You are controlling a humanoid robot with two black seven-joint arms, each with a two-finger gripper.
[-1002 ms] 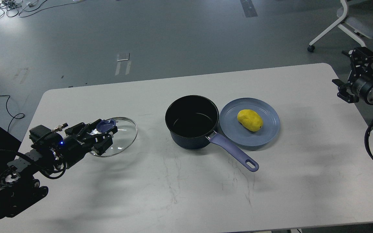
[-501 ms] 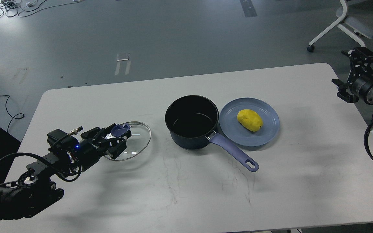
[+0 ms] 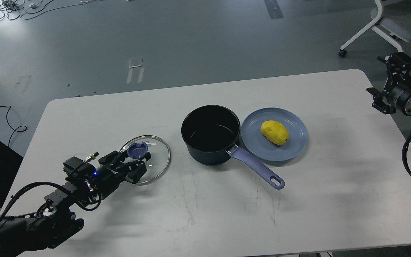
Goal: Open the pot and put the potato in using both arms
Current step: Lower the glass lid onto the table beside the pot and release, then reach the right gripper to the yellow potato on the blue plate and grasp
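The pot (image 3: pixel 211 135) stands open near the table's middle, its lavender handle (image 3: pixel 259 173) pointing front right. The yellow potato (image 3: pixel 274 132) lies on a blue-grey plate (image 3: pixel 294 142) just right of the pot. My left gripper (image 3: pixel 136 159) is shut on the blue knob of the round glass lid (image 3: pixel 155 160), which is low over the table, left of the pot. My right gripper (image 3: pixel 385 80) hangs open and empty beyond the table's right edge, far from the potato.
The white table (image 3: pixel 205 214) has bare room in front of and behind the pot. An office chair (image 3: pixel 387 25) stands on the floor at the back right. Cables lie on the floor at the far left.
My left gripper has carried the glass lid to the right and down, nearer the pot. The right arm, pot and potato have hardly moved.
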